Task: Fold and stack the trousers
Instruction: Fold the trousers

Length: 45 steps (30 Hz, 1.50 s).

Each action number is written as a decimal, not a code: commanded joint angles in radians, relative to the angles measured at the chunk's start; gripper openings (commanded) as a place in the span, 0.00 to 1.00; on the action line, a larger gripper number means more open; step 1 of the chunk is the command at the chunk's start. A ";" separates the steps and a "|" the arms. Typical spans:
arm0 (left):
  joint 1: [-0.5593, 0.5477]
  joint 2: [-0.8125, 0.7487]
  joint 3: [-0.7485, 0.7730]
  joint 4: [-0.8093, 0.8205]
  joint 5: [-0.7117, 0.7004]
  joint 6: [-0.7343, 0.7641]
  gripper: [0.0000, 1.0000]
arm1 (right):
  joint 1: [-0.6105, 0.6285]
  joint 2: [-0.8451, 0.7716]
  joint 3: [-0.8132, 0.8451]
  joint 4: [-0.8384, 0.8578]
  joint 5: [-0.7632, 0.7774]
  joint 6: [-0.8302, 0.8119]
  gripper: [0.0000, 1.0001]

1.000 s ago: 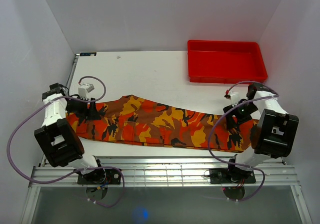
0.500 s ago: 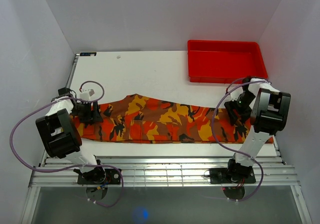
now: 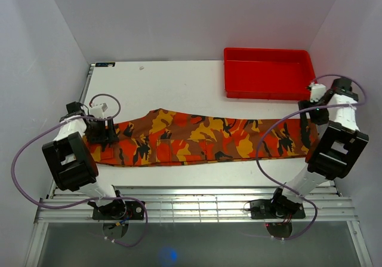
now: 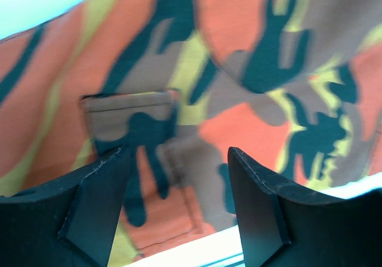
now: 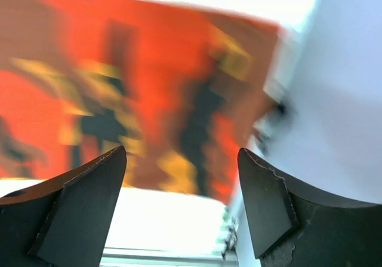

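The camouflage trousers point(image 3: 197, 138) lie flat and stretched out left to right across the middle of the table. Their waist end is at the left and their leg ends are at the right, near the wall. My left gripper point(image 3: 109, 132) hovers low over the waist end. In the left wrist view it point(image 4: 178, 153) is open, with a pocket flap point(image 4: 128, 109) of the trousers point(image 4: 239, 70) below it and nothing between the fingers. My right gripper point(image 3: 312, 109) is at the leg ends. In the blurred right wrist view it point(image 5: 182, 150) is open and empty above the trousers point(image 5: 149, 88).
A plain red tray point(image 3: 270, 91) stands at the back right of the white table point(image 3: 173, 85), just behind the leg ends. The right wall is close to my right arm. The table's near edge and metal rails point(image 3: 197, 207) run just in front of the trousers.
My right arm has swung right and toward the back. The trouser legs now reach further right and lie straighter. My left gripper has stayed at the waist end.
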 commanded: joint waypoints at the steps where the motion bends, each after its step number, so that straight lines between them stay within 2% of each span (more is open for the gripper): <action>1: 0.068 0.022 -0.015 0.045 -0.113 0.014 0.76 | -0.157 0.068 0.021 -0.034 -0.006 -0.022 0.80; 6: 0.191 0.146 0.061 0.039 -0.139 0.007 0.74 | -0.257 0.133 0.028 -0.051 -0.035 -0.040 0.78; 12: 0.277 0.214 0.101 0.029 -0.167 0.011 0.74 | -0.275 0.135 0.002 -0.051 -0.083 -0.037 0.77; 14: 0.283 0.220 0.107 0.009 -0.136 0.017 0.74 | -0.275 0.133 -0.011 -0.062 -0.132 -0.042 0.75; 18: 0.283 0.211 0.089 -0.007 -0.081 0.020 0.74 | -0.268 0.135 -0.043 -0.096 -0.238 -0.020 0.64; 21: 0.283 0.213 0.086 -0.016 -0.067 0.020 0.73 | -0.251 0.138 -0.078 -0.080 -0.267 0.018 0.63; 28: 0.283 0.206 0.110 -0.043 -0.027 0.028 0.73 | -0.233 0.208 -0.142 0.041 -0.189 0.085 0.66; 31: 0.283 0.197 0.121 -0.047 -0.015 0.034 0.73 | -0.216 0.245 -0.161 0.044 -0.221 0.095 0.64; 34: 0.281 0.190 0.121 -0.050 -0.003 0.040 0.74 | -0.194 0.256 -0.187 0.036 -0.279 0.102 0.56; 37: 0.272 0.173 0.120 -0.054 0.008 0.050 0.74 | -0.185 0.254 -0.195 0.015 -0.319 0.101 0.44; 41: 0.248 0.153 0.114 -0.060 0.023 0.057 0.74 | -0.185 0.233 -0.166 -0.033 -0.351 0.078 0.18; 42: 0.240 0.142 0.110 -0.062 0.025 0.060 0.74 | -0.188 0.204 -0.150 -0.039 -0.350 0.072 0.08; 45: 0.205 0.111 0.094 -0.059 0.023 0.068 0.74 | -0.202 0.132 -0.120 -0.079 -0.338 0.046 0.08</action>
